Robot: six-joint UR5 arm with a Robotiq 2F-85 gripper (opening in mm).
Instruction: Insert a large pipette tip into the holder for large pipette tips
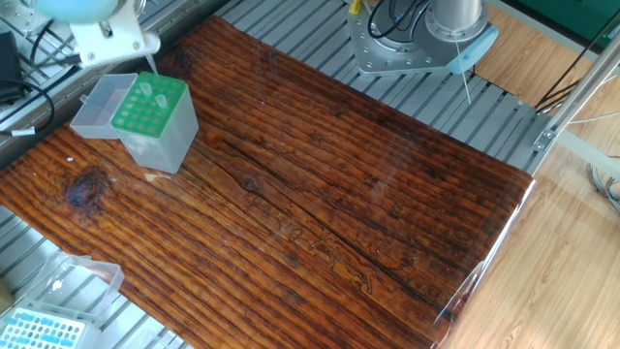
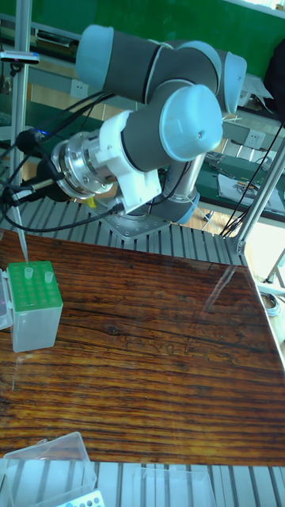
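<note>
Long thin translucent pipette tip (image 2: 21, 247) hangs point-down just above the green-topped clear plastic holder box (image 1: 153, 120), over its far edge; its tapered end also shows in the fixed view. Two tips already stand in the green rack of round holes. The holder's clear hinged lid (image 1: 100, 107) lies open beside it, on the dark wooden tabletop (image 1: 320, 194). Black two-finger gripper (image 1: 108, 41) sits above the holder, mostly cropped; whether its jaws are clamped on the tip, cannot tell. A smaller box with a light blue rack (image 1: 41, 330) sits at the near left corner, well apart.
</note>
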